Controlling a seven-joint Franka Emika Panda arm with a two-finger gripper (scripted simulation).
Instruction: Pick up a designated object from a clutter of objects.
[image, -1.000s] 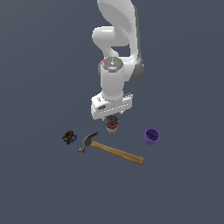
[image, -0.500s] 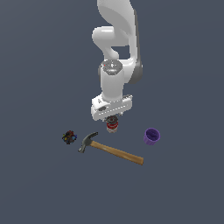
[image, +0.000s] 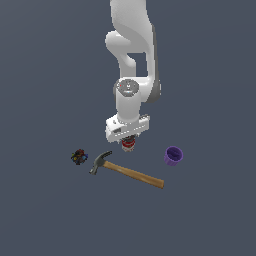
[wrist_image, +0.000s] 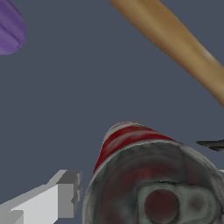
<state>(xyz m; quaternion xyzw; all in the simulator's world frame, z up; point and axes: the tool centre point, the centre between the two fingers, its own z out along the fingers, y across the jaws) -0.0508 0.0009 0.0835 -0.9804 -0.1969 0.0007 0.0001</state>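
Dark grey desk, frame centre: gripper (image: 128, 141) over soup can (image: 128, 144); closure on it cannot be judged. Red-white label, no legible writing. Hammer (image: 126, 170) lower centre.

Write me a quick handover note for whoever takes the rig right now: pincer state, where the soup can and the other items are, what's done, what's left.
Pincer: low over the soup can, one finger beside it; whether it is shut cannot be told.
Soup can: upright under the pincer, not visibly lifted.
Hammer: nearer the camera than the can in the exterior view.
Purple cup: toward the exterior view's right.
Small dark multicoloured object: toward its left.
Done: pincer positioned at the can.
Left: confirm the grip, lift clear.
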